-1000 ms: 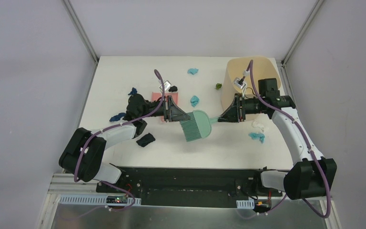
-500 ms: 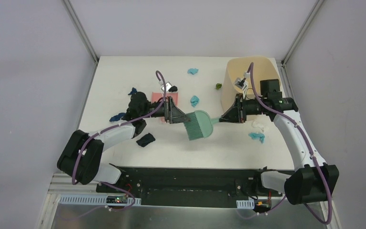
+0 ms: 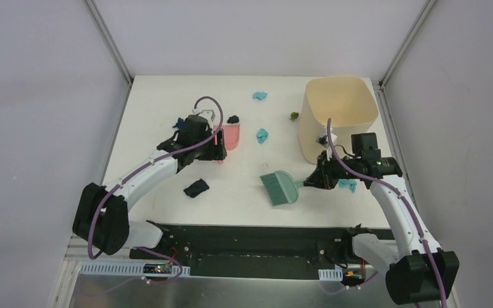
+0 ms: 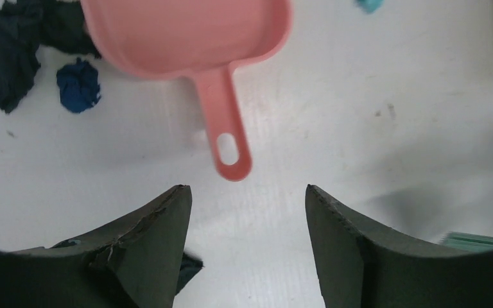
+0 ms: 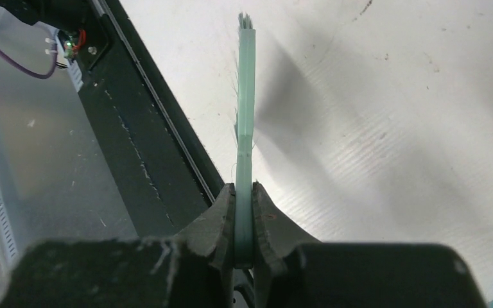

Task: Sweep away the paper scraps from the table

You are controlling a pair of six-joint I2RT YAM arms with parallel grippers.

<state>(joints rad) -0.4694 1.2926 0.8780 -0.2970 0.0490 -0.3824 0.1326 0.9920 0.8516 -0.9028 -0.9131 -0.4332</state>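
Note:
My right gripper (image 3: 309,181) is shut on the handle of the teal hand brush (image 3: 280,187); in the right wrist view the gripper (image 5: 244,190) clamps the brush (image 5: 247,122) edge-on. My left gripper (image 3: 218,144) stands open and holds nothing. In its wrist view the gripper (image 4: 247,192) sits just short of the pink dustpan's handle (image 4: 228,138). The dustpan (image 3: 230,135) lies on the table (image 3: 160,96). Paper scraps lie scattered: teal (image 3: 259,95), teal (image 3: 262,135), olive (image 3: 293,116), black (image 3: 233,119), black (image 3: 196,188), dark blue (image 3: 178,122) (image 4: 77,83).
A beige bin (image 3: 337,115) stands at the back right, close behind my right arm. One more teal scrap (image 3: 346,185) lies beside the right gripper. The black base plate (image 3: 250,234) runs along the table's near edge.
My left gripper opened, let go of the brush head and drew back left to the dustpan. My right arm carried the brush toward the near right and lower.

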